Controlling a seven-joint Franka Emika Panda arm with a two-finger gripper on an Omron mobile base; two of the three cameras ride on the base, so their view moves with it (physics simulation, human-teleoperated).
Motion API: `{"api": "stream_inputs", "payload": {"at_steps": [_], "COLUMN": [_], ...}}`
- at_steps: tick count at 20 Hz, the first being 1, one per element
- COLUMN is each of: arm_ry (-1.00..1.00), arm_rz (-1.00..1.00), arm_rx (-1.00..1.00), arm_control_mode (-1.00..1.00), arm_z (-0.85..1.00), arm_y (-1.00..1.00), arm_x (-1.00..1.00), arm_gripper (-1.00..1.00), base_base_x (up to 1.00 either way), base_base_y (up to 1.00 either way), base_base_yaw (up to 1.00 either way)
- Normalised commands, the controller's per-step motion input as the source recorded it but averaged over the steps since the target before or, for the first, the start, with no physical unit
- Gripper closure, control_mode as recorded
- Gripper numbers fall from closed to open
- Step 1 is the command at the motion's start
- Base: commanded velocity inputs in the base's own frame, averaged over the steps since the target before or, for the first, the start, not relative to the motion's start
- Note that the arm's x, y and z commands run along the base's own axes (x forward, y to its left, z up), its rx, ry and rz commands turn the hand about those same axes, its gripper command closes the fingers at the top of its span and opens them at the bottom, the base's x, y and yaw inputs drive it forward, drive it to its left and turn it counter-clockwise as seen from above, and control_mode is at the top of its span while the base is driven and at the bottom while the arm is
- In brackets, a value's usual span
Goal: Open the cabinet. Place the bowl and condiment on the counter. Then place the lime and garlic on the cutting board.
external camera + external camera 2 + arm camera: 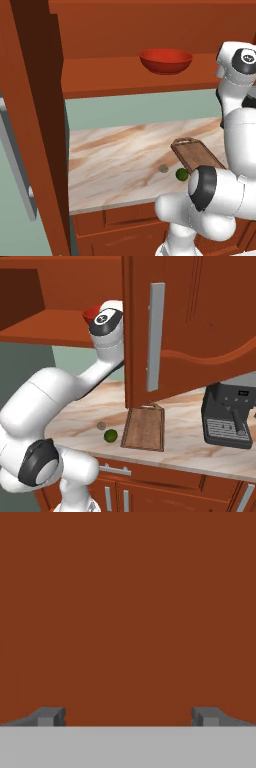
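Reddish-brown wood fills the space ahead of my fingers (128,717), which stand wide apart with nothing between them, facing a flat face of the cabinet (200,316) up close. Its doors hang open, and the bowl (165,60) sits on the shelf inside. Below, on the beige marble desk (115,165), the lime (182,174) lies just beside the near corner of the cutting board (197,156), and the garlic (163,168) rests near the lime, apart from the board.
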Motion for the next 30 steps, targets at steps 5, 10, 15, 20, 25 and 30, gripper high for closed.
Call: {"api": "stream_inputs", "payload": {"at_steps": [5, 10, 15, 20, 25, 30], "arm_ry": [0.01, 0.00, 0.03, 0.05, 0.07, 0.14], "arm_rz": [-0.09, 0.01, 0.16, 0.23, 0.28, 0.34], "arm_rx": [0.00, 0.00, 0.00, 0.00, 0.00, 0.00], "arm_control_mode": [-1.00, -1.00, -1.00, -1.00, -1.00, -1.00], "arm_z": [0.00, 0.00, -0.02, -0.08, -0.21, -0.30], "arm_y": [-0.67, -0.69, -0.49, -0.27, -0.07, -0.01], "arm_x": [-0.37, -0.40, -0.38, -0.10, 0.00, 0.02], "arm_gripper": [-1.00, -1.00, -1.00, -1.00, -1.00, -1.00], "base_base_x": [0.00, 0.00, 0.00, 0.00, 0.00, 0.00], "base_base_y": [0.00, 0.00, 0.00, 0.00, 0.00, 0.00], "base_base_yaw": [0.00, 0.00, 0.00, 0.00, 0.00, 0.00]}}
